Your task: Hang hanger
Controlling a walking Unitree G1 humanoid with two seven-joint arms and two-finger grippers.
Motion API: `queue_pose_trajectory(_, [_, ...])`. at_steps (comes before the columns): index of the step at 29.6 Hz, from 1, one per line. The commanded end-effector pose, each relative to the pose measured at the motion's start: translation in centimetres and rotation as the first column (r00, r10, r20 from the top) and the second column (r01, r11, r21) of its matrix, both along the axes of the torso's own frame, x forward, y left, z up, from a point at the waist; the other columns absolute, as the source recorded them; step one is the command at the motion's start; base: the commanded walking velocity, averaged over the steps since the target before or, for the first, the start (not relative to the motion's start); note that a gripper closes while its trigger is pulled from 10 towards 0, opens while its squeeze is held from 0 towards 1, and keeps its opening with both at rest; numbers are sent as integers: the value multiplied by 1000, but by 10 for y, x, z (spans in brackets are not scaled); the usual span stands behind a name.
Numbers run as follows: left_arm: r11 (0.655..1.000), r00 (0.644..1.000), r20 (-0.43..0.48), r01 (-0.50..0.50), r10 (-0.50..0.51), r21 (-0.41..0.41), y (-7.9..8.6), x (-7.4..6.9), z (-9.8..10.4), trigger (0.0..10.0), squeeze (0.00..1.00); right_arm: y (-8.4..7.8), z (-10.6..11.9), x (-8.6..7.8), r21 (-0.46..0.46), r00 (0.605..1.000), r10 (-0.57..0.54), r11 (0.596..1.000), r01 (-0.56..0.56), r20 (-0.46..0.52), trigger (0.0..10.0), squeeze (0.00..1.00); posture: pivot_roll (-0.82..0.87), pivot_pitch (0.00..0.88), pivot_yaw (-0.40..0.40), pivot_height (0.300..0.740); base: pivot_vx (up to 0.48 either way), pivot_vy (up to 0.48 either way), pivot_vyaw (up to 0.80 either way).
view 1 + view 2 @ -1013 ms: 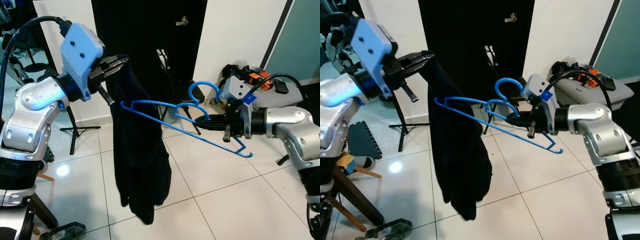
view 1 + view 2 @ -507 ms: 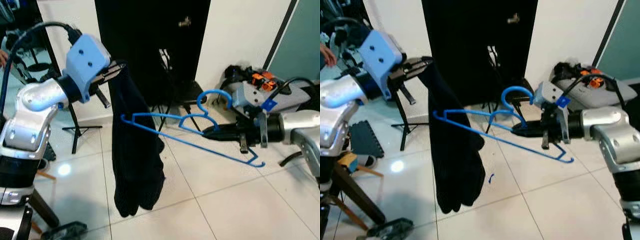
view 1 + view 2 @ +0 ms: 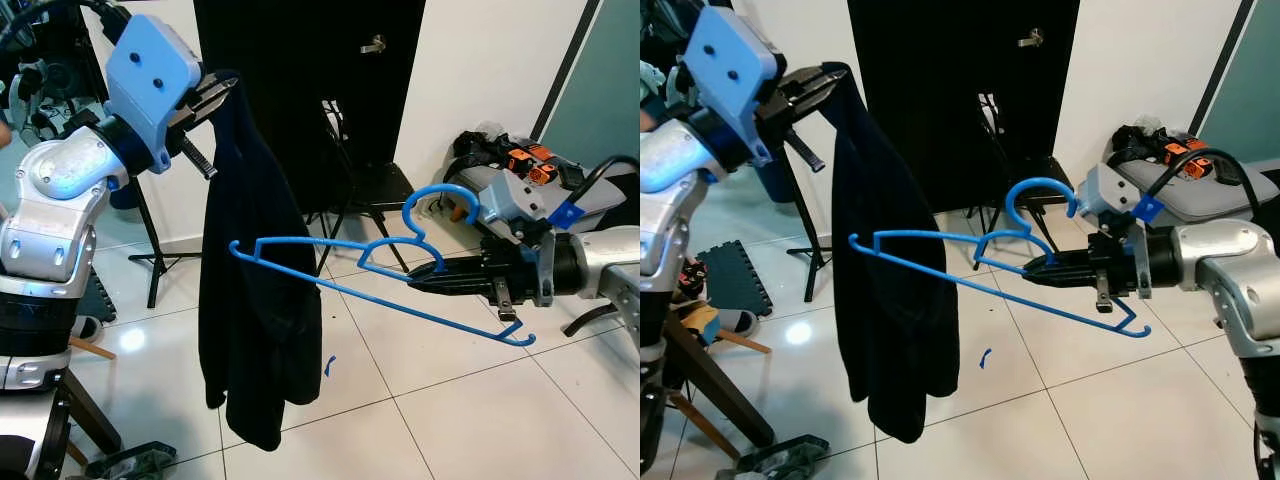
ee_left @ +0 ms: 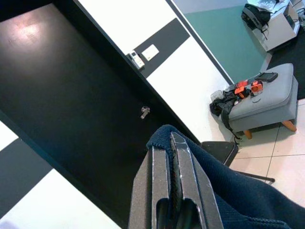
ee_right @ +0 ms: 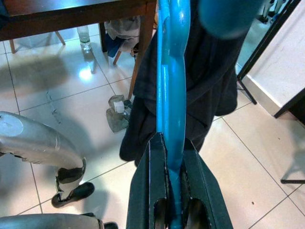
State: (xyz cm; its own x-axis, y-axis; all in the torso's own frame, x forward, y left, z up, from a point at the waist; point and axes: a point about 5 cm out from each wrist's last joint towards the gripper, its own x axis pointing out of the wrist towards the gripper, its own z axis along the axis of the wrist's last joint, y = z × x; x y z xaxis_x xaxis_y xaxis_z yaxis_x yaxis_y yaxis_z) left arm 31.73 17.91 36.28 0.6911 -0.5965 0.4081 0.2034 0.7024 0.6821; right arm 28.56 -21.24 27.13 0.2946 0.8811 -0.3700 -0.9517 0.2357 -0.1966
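The left gripper (image 3: 218, 92) pinches a dark garment (image 3: 255, 300) aloft while the right gripper (image 3: 425, 277) clamps a blue hanger (image 3: 380, 262), apparently to thread it in.

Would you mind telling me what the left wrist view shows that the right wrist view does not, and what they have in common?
Left wrist view: the left tool clamps the dark garment's top edge, with the black door and its handle behind, plus a grey ottoman. Right wrist view: the right tool grips the blue hanger, which runs toward the garment; a wooden table and the robot's leg lie beyond. Shared: the dark garment and the tiled floor.
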Motion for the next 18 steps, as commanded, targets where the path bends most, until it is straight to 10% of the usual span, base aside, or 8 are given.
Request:
queue_pose_trajectory(1, [1000, 999, 37, 5, -6, 9, 1, -4, 4, 10000, 0, -8, 11, -1, 23, 999, -21, 1000, 20, 42, 10000, 0, -3, 0, 15, 740, 0, 0, 0])
queue_pose_trajectory(18, [998, 999, 28, 19, -21, 54, -1, -5, -3, 10000, 0, -9, 22, 13, 50, 983, -124, 992, 119, 132, 10000, 0, -6, 0, 11, 740, 0, 0, 0])
